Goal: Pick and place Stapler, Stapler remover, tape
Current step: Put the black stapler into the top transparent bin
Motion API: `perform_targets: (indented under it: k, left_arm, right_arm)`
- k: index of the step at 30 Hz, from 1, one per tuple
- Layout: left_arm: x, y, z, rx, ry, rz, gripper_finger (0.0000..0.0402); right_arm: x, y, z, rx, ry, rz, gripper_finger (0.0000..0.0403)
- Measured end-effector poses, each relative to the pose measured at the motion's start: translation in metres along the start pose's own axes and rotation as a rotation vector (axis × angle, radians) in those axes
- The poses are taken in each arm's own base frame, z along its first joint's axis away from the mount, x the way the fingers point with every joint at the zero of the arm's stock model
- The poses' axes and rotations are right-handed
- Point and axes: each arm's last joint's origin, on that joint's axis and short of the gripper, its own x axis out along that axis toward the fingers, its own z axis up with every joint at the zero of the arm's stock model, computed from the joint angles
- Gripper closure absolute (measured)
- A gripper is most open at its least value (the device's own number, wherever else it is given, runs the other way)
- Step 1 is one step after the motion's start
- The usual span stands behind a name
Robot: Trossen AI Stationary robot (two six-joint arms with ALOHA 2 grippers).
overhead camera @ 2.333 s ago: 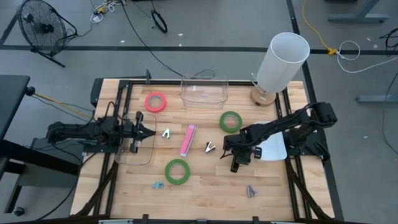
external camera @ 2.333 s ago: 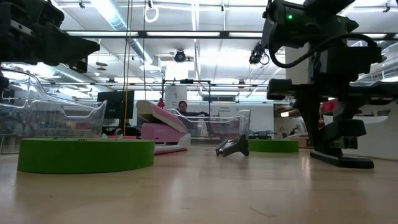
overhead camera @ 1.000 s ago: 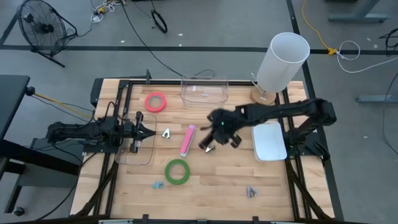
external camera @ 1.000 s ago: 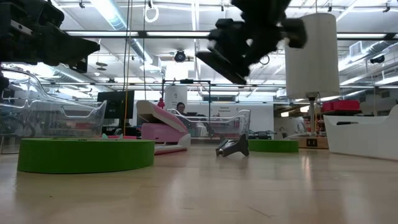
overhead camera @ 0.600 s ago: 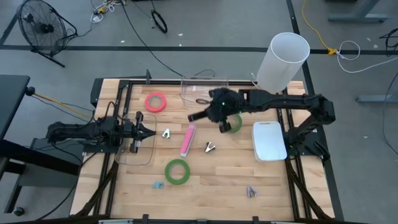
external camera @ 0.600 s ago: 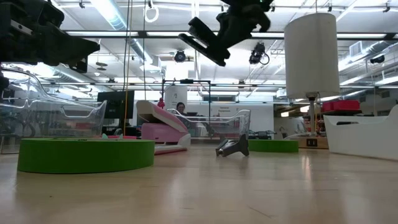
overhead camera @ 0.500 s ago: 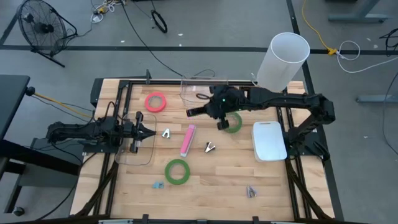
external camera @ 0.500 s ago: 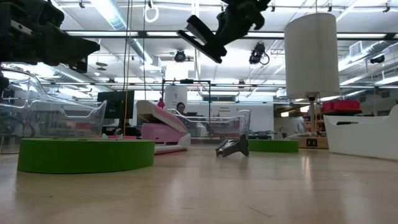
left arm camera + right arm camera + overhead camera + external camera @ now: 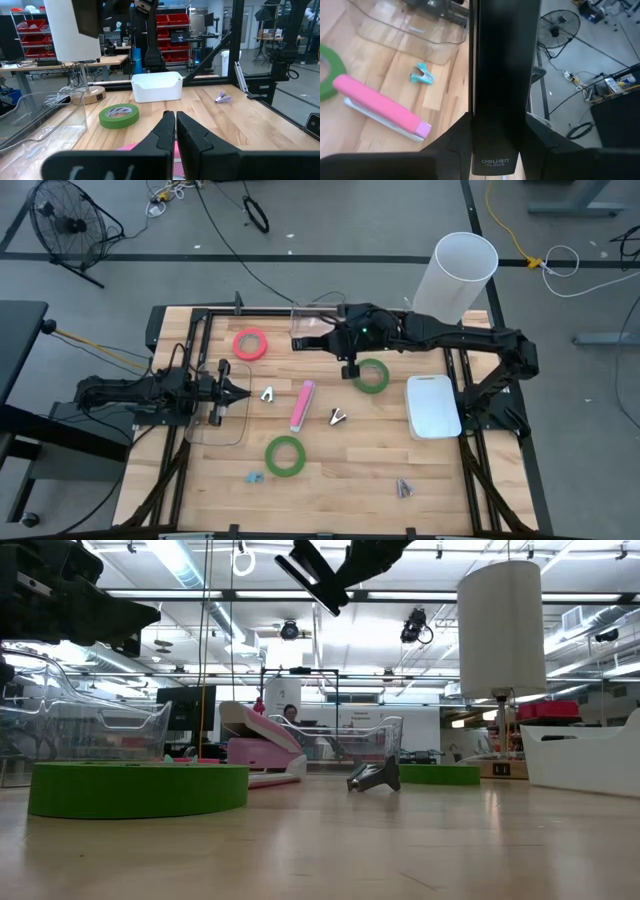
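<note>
We take the pink stapler [image 9: 302,405] as our reference. The right gripper [image 9: 338,340] is raised above the table, beyond the pink stapler's far end and over the clear bin [image 9: 328,328]. Its fingers [image 9: 454,146] pinch a black stapler [image 9: 505,75], which points toward the left arm's side. The left gripper [image 9: 243,392] is left of the pink stapler, fingers [image 9: 166,131] pressed together, holding nothing. We see a pink-red tape [image 9: 250,343] beyond-left of the pink stapler, one green tape [image 9: 371,375] to its right and another green tape [image 9: 285,456] nearer than it. A staple remover [image 9: 267,394] lies just to its left.
</note>
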Motion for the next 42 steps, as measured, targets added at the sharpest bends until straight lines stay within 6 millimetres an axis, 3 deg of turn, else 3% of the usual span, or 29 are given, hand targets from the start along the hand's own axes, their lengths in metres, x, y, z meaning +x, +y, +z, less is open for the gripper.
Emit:
perform_targets:
  k: [6, 12, 24, 31, 42]
  left_arm:
    - [0.000, 0.000, 0.000, 0.000, 0.000, 0.000, 0.0383]
    - [0.000, 0.000, 0.000, 0.000, 0.000, 0.000, 0.0383]
    - [0.000, 0.000, 0.000, 0.000, 0.003, 0.000, 0.0383]
    - [0.000, 0.000, 0.000, 0.000, 0.003, 0.000, 0.0383]
    - [0.000, 0.000, 0.000, 0.000, 0.002, 0.000, 0.0383]
  right_arm:
    - [0.001, -0.003, -0.001, 0.006, 0.002, -0.007, 0.0285]
    - [0.020, -0.013, -0.012, 0.050, 0.046, -0.022, 0.0285]
    - [0.072, -0.052, -0.065, 0.135, 0.265, -0.109, 0.0285]
    - [0.085, -0.071, -0.091, 0.186, 0.328, -0.103, 0.0285]
    - [0.103, -0.082, -0.121, 0.216, 0.409, -0.076, 0.0285]
